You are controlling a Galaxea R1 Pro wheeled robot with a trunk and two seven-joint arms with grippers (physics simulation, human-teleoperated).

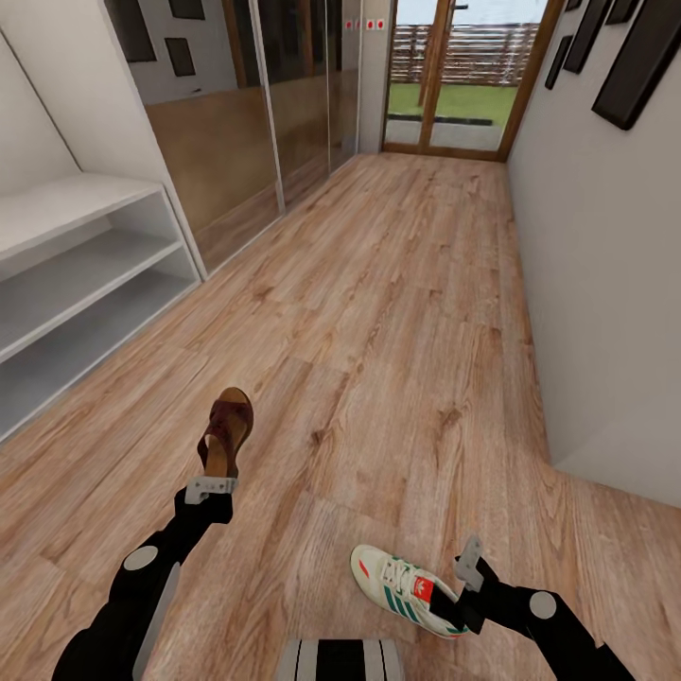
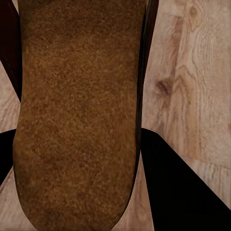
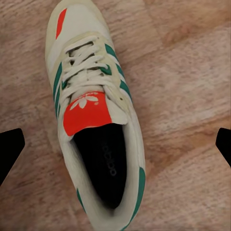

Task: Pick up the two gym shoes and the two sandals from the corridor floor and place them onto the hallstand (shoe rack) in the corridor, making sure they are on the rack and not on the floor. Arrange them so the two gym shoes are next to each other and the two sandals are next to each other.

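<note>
The left gripper (image 1: 212,487) holds a dark brown leather open sandal with a tan footbed (image 1: 225,432) by its heel end, toe pointing away from the fingers. In the left wrist view the sandal's brown footbed (image 2: 77,115) sits betw. the two dark fingers, so they look pinched on it, tho the contact itself isn't clearly visible.

The right gripper (image 1: 463,579) is at the heel end of a cream-white low sneaker with green side stripes and a red-orange tongue label (image 1: 407,579). In the right wrist view the sneaker (image 3: 94,115) lies on the warm brown wood-plank corridor floor (image 3: 192,86), heel toward the camera, w/ both fingertips (image 3: 10,147) spread wide and well apart from its sides. So the sneaker isn't gripped yet.

The wide low pale-grey hallstand with open shelves (image 1: 85,265) stands off to the left, well apart from both grippers.

Judgement: the step in hand is prob. grasping the sneaker. To do it well, the right arm should centre the heel collar betw. the fingers, come down so one finger goes inside the opening and one outside, then close firmly. The left arm should keep the sandal level and clear of the floor meanwhile. Risk: a shallow pinch on the soft collar could slip when lifted.
</note>
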